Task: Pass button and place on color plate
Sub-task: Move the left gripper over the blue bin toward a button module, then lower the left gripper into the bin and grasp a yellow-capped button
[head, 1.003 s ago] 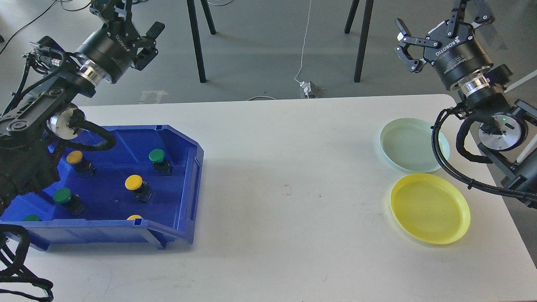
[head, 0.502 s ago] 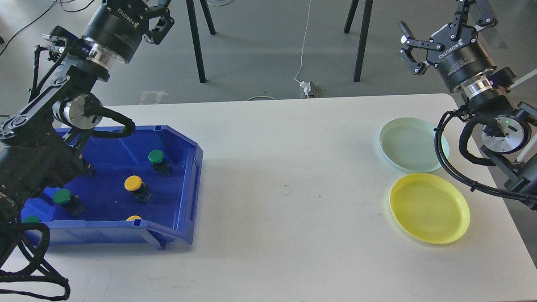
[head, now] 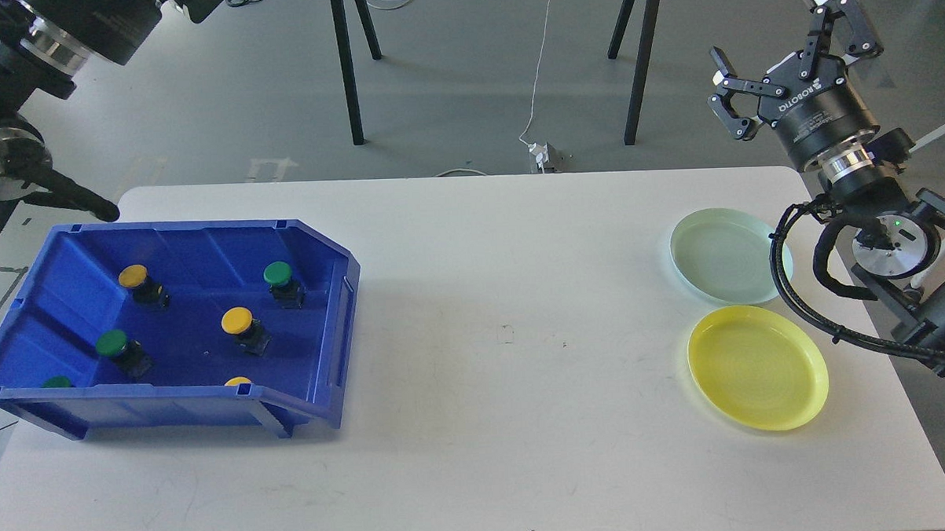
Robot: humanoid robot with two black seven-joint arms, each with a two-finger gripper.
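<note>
Our buttons lie in the blue bin point(head: 329, 333) at the left of the table point(head: 474, 312), none in either gripper. We count six: three with round yellow caps and three with green ones, each a smooth domed cap on a small dark body. One yellow button point(head: 237, 321) sits near the middle of the bin floor, another yellow button point(head: 133, 276) toward the back left, and a third yellow cap point(head: 238, 381) barely shows over the front wall. A green button point(head: 277, 274) stands near the right wall, a second green button point(head: 112, 343) at the front left, and a third green cap point(head: 56, 382) peeks over the front rim. The bin is glossy moulded plastic with slanted corners and a lowered front lip. At the far right lie two shallow round plates, just beside each other: a pale green plate point(head: 724, 255) behind and a yellow plate point(head: 757, 367) nearer us, both close to the table's right edge. Between bin and plates the matte white top is wide and bare. Our right gripper point(head: 779, 54) hangs past the table's far right corner, fingers spread and holding nothing. Our left arm point(head: 13, 156) leaves the view at the top left, so its gripper is only partly in sight.
</note>
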